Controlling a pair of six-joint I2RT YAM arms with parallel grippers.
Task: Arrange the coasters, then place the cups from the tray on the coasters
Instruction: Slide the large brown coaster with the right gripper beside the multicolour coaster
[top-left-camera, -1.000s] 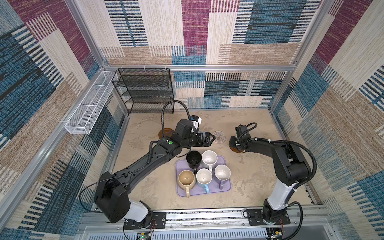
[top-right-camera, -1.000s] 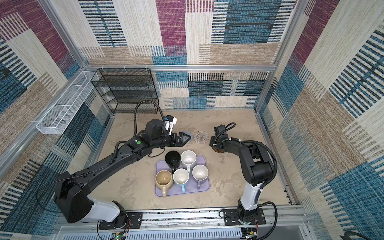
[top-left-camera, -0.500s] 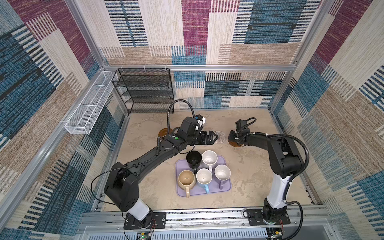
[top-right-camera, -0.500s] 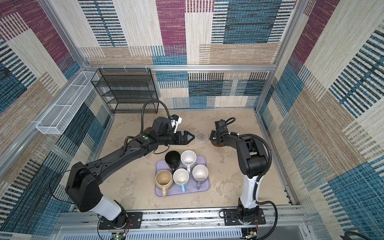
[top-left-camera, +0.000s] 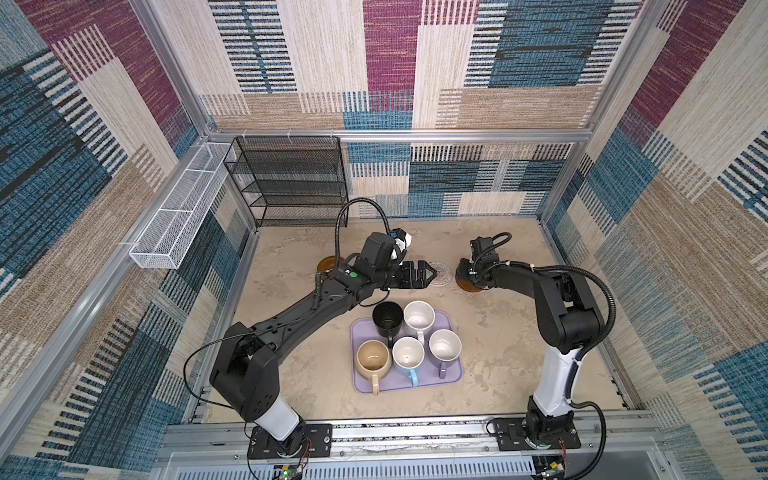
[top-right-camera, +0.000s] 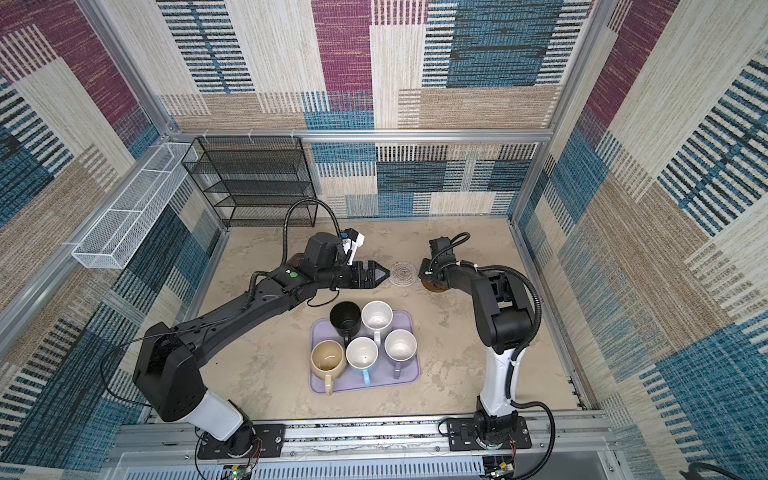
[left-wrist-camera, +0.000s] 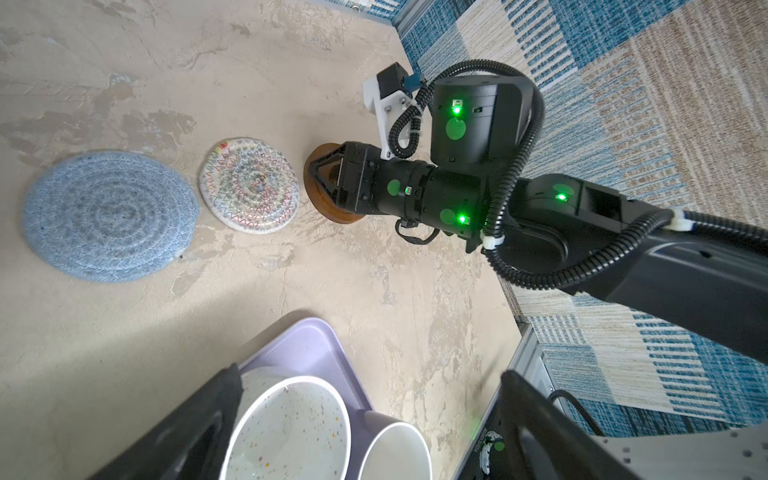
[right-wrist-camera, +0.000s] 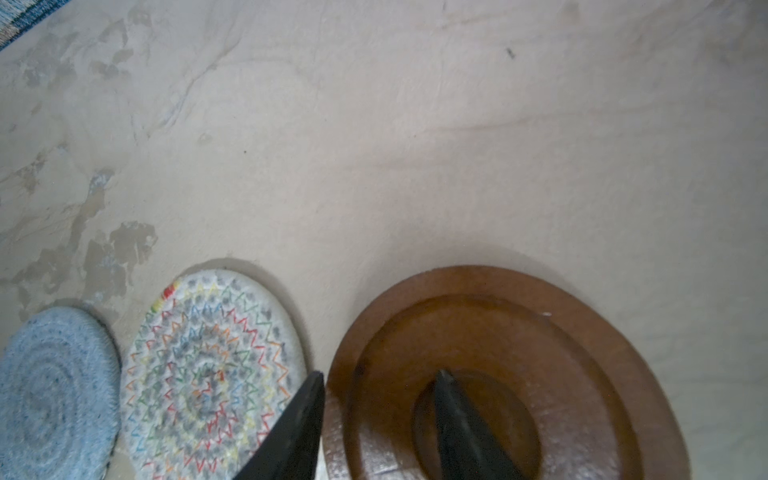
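Right pincer (right-wrist-camera: 380, 374) grips brown coaster (right-wrist-camera: 582, 353) beside white-grey coaster (right-wrist-camera: 208, 365)

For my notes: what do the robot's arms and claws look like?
The left arm and right arm are black, each with a white segment above the base. Black ribbed cables loop at each wrist; green round stickers mark joints. The left claw and right claw have black pointed triangular fingers.
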